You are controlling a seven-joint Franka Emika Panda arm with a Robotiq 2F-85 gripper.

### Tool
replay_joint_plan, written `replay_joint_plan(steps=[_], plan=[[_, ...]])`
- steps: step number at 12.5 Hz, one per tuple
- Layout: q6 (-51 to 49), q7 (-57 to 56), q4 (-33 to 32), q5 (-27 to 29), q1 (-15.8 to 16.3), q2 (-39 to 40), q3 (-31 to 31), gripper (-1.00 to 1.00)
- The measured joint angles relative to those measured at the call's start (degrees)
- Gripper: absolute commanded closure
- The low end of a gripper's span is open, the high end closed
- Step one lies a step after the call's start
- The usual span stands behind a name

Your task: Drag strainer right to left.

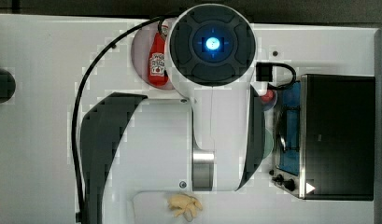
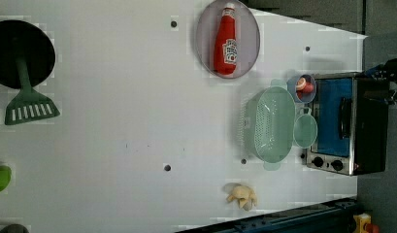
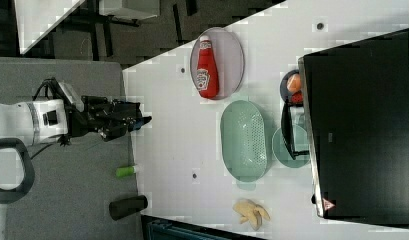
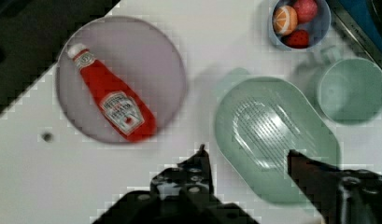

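Our gripper hangs with jaws apart, holding nothing, seemingly well above the strainer, which sits beside the cup, its long axis between the fingers.

- In the left view, the strainer lies just left of the cup, which sits against the toaster oven.
- The ketchup bottle lies on a plate, above the strainer.
- The spatula lies far left.

Pale green dotted strainer, red ketchup bottle, white table
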Motion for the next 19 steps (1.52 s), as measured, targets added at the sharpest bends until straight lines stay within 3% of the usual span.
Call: replay_joint_plan(steps=[3, 6, 8, 10, 16, 19], plan=[[-11.7, 0.2, -19.4, -1.0, -0.7, -20.7, -2.6, -1.0], [-11.9, 0.4, -23.7, -1.1, -1.5, -36.8, -4.3, -1.0], [-8.7, 0.4, -23.3, -1.9, -2.0, -40.4, -3.5, -1.0], [2.3, 1.1, -24.7, -2.0, -2.4, -36.8, -2.9, -1.0], [20.6, 14.0, -31.9, -2.1, -3.2, -6.5, -0.1, -1.0], [28.4, 21.6, -33.7, -1.0, -2.3, 4.2, -0.1, -1.0]])
